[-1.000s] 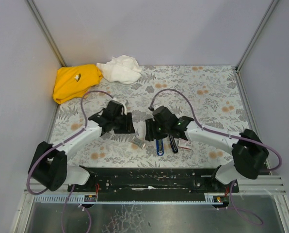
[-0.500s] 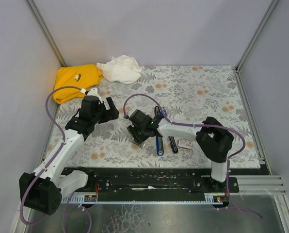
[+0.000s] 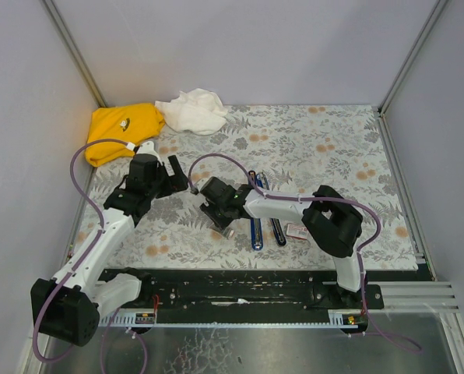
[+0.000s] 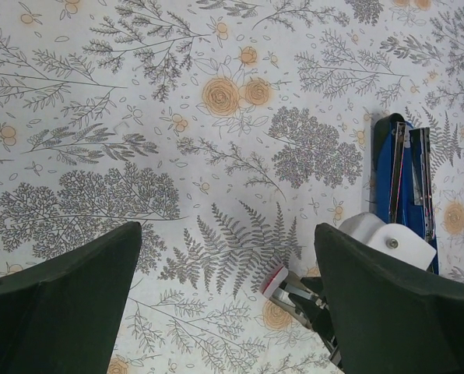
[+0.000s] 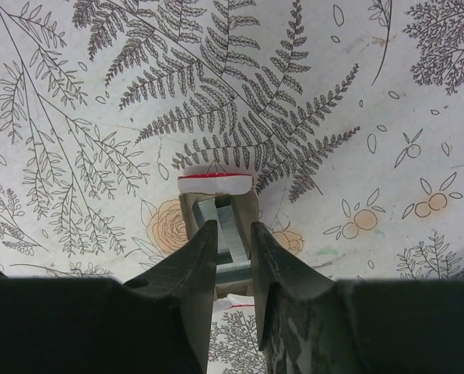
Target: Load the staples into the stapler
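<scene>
The right end effector point(image 5: 232, 230) has its two fingers drawn in narrow on the staple strip point(image 5: 229, 251), not yet against its long sides. The silvery strip lies in the open tray of the staple box point(image 5: 214, 184), flat on the table point(image 5: 76, 93), not lifted out. How firm the hold will be cannot be judged from the wrist view.

From above, the box sits under that end effector, a little toward the near edge from the table's middle. The stapler point(image 3: 255, 227) is just to its right, the two close but apart. The stapler lies swung open, its blue top arm and black base stretched side by side and pointing from the far edge toward the near edge. In the left wrist view the blue arm's channel faces up, and I see no staples in it. A whitish piece point(image 3: 297, 231) with red print rests just right of the black base, perhaps the box's sleeve.

The left end effector point(image 4: 226, 234) is spread wide and holds nothing, hovering over bare table to the left of the box.

So the preparation looks done: stapler opened, box opened, strip exposed. What is left, as I judge it, is the main part: pinching and lifting the strip, carrying it across, seating it in the blue channel, and folding the stapler shut.
</scene>
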Controlling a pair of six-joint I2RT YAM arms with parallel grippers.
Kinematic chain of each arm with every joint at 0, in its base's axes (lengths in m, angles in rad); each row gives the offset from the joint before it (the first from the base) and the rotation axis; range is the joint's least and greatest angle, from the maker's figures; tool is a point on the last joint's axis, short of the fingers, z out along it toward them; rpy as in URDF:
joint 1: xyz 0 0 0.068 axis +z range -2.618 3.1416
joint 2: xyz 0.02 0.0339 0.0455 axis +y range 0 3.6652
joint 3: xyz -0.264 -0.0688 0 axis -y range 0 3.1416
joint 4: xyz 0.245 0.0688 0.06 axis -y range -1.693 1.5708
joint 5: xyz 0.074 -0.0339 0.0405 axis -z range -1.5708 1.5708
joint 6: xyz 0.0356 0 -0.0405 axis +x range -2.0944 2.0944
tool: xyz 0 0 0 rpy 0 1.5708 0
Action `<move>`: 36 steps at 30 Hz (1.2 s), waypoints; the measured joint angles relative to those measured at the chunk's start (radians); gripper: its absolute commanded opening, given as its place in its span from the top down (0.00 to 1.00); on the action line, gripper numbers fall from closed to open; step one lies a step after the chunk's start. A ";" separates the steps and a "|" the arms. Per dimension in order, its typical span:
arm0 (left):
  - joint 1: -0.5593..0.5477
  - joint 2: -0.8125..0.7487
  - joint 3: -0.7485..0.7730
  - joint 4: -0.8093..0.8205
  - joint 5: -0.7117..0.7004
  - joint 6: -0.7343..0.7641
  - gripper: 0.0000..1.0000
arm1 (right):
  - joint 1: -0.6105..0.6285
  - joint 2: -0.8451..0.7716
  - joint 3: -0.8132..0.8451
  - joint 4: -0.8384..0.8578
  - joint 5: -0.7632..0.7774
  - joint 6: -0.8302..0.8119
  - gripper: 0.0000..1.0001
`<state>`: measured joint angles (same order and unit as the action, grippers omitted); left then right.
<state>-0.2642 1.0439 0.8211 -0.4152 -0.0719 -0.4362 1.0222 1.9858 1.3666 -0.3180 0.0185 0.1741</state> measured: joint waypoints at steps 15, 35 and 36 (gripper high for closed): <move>0.017 0.001 -0.001 0.000 0.001 0.000 0.08 | 0.010 0.032 0.005 0.000 0.019 -0.028 0.85; 0.025 0.000 -0.005 0.000 0.013 0.000 0.07 | 0.014 -0.003 0.105 -0.106 0.168 -0.005 1.00; 0.025 0.000 -0.005 0.000 0.013 0.000 0.07 | 0.014 -0.003 0.105 -0.117 0.180 0.000 1.00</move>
<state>-0.2390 1.0443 0.8162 -0.4152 -0.0593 -0.4366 1.0363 1.9831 1.4715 -0.4347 0.1989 0.1741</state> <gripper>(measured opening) 0.924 0.103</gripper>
